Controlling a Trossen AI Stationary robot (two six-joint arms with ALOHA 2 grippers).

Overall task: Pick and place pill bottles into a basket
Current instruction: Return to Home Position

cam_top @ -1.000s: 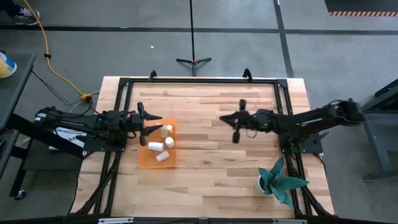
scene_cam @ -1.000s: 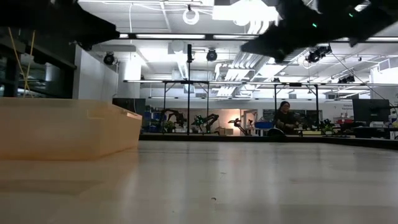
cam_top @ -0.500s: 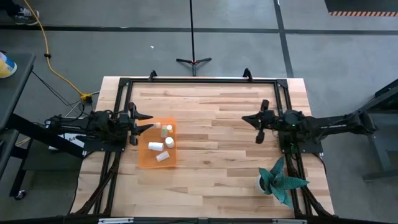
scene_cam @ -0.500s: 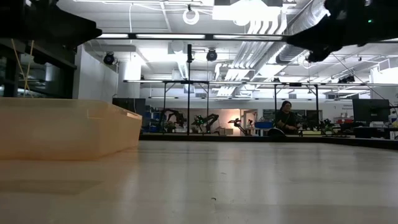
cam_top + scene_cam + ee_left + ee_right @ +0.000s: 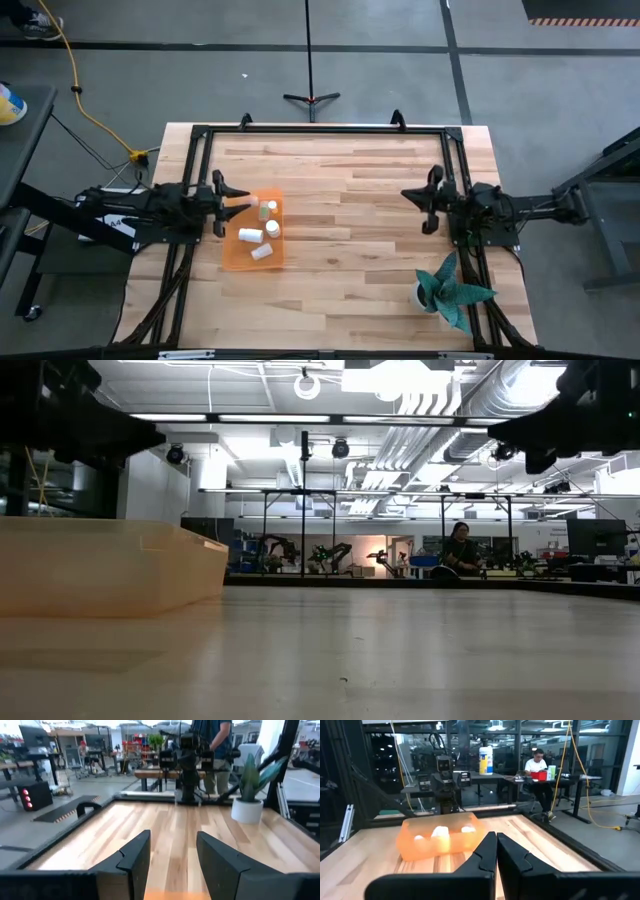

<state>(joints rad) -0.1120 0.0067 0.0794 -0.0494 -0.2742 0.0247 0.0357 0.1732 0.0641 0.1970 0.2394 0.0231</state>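
My left gripper (image 5: 232, 200) hangs at the 10 o'clock corner of the basket (image 5: 235, 260), fingers spread, nothing between them. My right gripper (image 5: 412, 196) sits at the 3 o'clock side of the bench (image 5: 340, 270), well apart from the basket, fingers pressed together, empty. Pill bottles (image 5: 250, 235) lie inside the basket, which rests at 9 o'clock on the bench. A potted plant (image 5: 452, 290) stands at 4 o'clock, near my right arm's base.
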